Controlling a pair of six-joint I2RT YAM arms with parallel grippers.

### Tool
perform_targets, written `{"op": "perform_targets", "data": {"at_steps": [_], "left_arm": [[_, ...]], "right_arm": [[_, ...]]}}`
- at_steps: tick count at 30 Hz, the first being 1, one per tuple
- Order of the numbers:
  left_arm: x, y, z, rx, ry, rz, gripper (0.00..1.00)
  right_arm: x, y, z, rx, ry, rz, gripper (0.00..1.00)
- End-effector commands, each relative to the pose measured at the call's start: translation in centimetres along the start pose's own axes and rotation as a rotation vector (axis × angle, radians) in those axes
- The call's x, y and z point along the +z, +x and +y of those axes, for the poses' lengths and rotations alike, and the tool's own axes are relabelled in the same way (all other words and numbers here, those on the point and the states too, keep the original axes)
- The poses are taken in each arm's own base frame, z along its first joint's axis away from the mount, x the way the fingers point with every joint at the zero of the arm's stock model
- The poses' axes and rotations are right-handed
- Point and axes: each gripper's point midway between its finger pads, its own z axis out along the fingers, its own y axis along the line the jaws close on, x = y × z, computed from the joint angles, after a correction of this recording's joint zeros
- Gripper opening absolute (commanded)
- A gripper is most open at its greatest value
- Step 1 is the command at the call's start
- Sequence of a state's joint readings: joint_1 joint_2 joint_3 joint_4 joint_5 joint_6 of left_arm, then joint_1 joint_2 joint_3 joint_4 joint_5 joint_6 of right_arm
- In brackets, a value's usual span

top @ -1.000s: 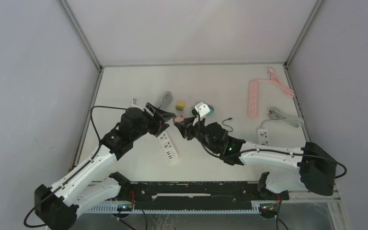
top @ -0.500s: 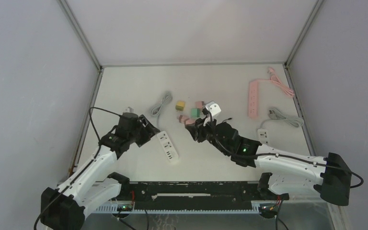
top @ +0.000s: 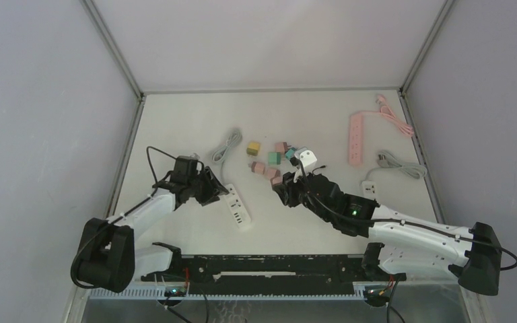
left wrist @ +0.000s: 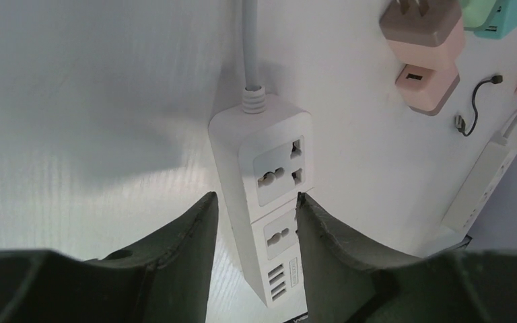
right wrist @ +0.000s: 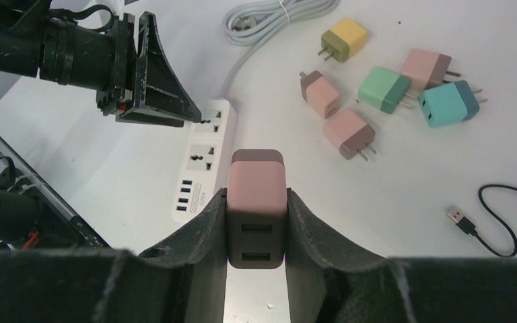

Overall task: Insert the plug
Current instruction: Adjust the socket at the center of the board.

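Left claw (left wrist: 256, 202) has pulled back to the power strip (left wrist: 269, 161).
Straddles its cord end, grip unclear; right claw (right wrist: 256, 199) clamps pink plug (right wrist: 257, 185), apart from strip.

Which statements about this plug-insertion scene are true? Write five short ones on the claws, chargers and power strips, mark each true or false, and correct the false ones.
1. The right claw grips a pink charger. True.
2. That pink charger is plugged into the white power strip. False: it is held clear of the strip, in no socket.
3. The left claw has a finger on either side of the white power strip. True.
4. The pink power strip lies beside the left arm. False: it lies on the table's right side.
5. A yellow charger lies loose on the table. True.
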State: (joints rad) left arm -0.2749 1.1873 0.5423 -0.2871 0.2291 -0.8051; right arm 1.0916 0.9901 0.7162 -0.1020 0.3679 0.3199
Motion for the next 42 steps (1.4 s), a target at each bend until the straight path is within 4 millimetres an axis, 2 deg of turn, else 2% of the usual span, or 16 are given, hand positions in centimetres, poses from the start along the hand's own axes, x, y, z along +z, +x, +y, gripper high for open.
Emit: {"op": "perform_targets", "data": {"at_steps": [1, 8, 18, 24, 32, 37, 42], "left_arm": [[0.9, 0.4, -1.4, 0.007, 0.11, 0.035, 0.49], [2.0, 1.7, -0.5, -0.014, 0.124, 0.062, 0.43], [2.7, 4.0, -1.4, 0.021, 0.168, 0.121, 0.31], [3.2, 5.6, -2.0, 0.085, 0.163, 0.148, 0.3], [3.5, 7.5, -3.4, 0.178, 0.164, 0.166, 0.3], [2.9, 7.1, -3.7, 0.203, 0.162, 0.131, 0.31], [0.9, 5.2, -4.5, 0.245, 0.171, 0.039, 0.44]], "right_arm": [[-0.8, -2.5, 0.3, 0.05, -0.001, -0.049, 0.0], [-0.8, -2.3, 0.2, 0.051, -0.002, -0.041, 0.0], [-1.0, -2.3, 1.2, 0.05, -0.049, -0.015, 0.0], [-0.9, -2.8, 2.2, 0.027, -0.078, 0.037, 0.0], [-0.3, -2.3, 3.0, -0.027, -0.087, 0.153, 0.0], [0.4, -1.9, 3.2, -0.041, -0.101, 0.216, 0.0], [1.5, -1.9, 3.1, -0.055, -0.118, 0.284, 0.0]]}}
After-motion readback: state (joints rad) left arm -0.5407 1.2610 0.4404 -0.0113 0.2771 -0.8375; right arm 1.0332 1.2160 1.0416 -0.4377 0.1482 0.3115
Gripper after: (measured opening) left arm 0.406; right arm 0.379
